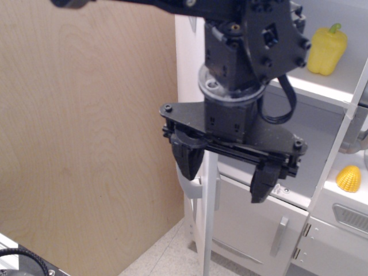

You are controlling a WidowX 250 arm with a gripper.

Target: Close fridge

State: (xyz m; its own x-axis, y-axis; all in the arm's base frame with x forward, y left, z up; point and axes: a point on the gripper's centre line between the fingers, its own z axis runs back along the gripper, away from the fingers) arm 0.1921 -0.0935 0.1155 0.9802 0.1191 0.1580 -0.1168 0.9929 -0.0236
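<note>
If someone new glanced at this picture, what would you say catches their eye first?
The big black hand fills the middle of the view, its two fingers spread apart with the thin edge of the fridge door between them. Behind it, a bright yellow pepper sits on a white shelf at upper right, and a yellow corn cob rests lower down at the right edge.

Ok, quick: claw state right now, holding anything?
Claw: open, holding nothing; the fridge door's thin white edge stands between its fingers, not clamped.
</note>
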